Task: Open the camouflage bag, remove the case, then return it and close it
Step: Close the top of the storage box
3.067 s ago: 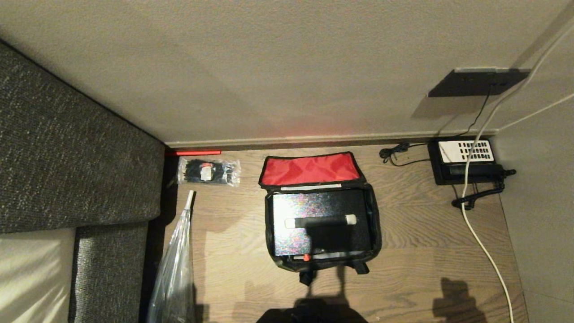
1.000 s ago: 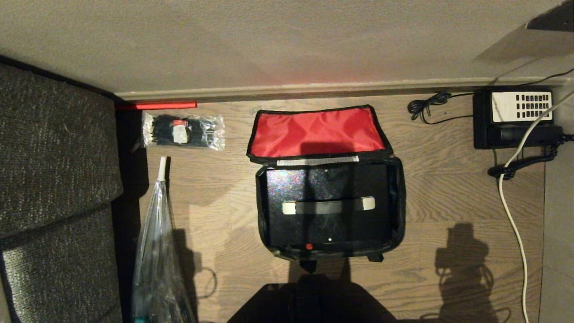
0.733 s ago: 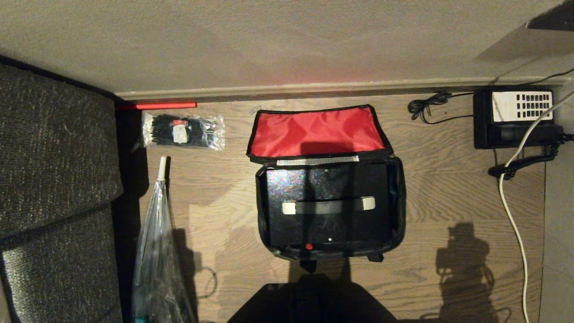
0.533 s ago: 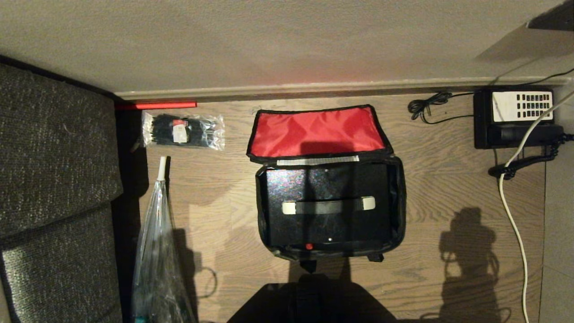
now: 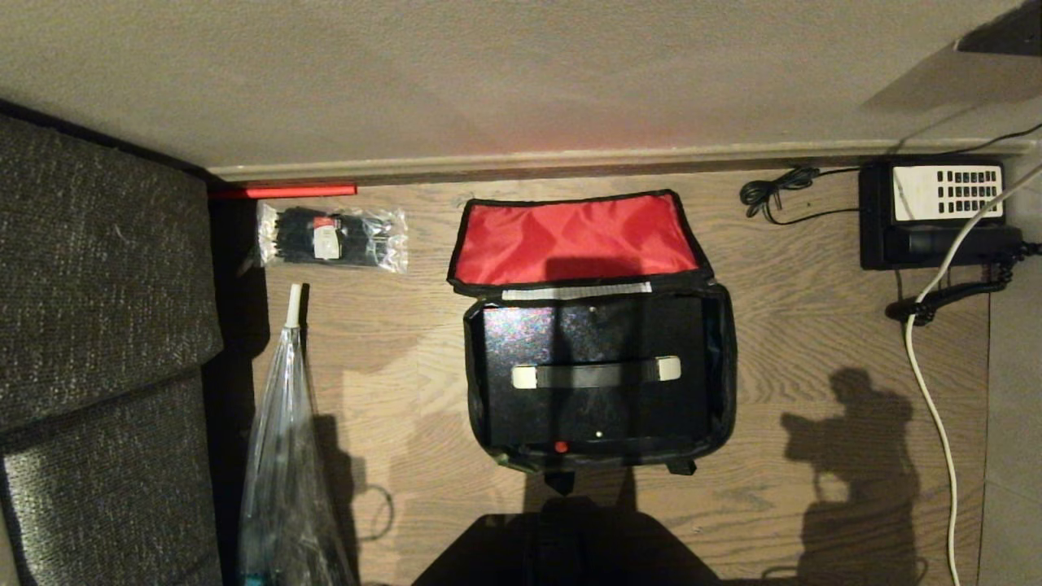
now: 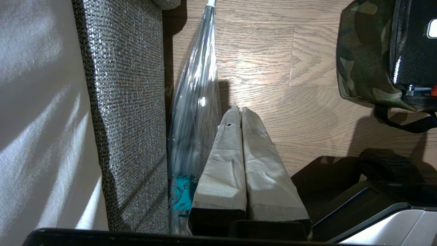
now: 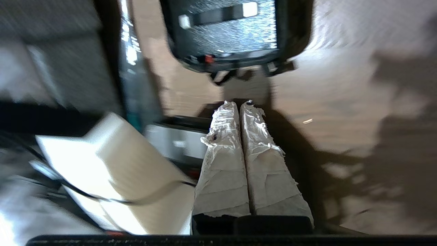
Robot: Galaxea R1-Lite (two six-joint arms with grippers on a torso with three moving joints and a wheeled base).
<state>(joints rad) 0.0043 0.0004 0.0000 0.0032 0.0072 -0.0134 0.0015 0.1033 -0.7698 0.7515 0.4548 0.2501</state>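
Here, the camouflage bag [image 5: 721,358] lies open on the wooden floor [image 5: 814,342] near the wall, its red-lined lid [image 5: 574,238] flung back. The case [image 5: 594,407] sits inside, strap handle [image 5: 596,375] facing up. The right end effector [image 7: 239,104], fingers pressed together and empty, hangs short of the bag's near edge. The left end effector [image 6: 238,110], likewise pressed together, hangs beside a clear plastic umbrella [image 6: 196,102] by the sofa [image 6: 126,95].

The right wrist view is blurred; the camouflage bag [image 6: 362,68] is cut off.
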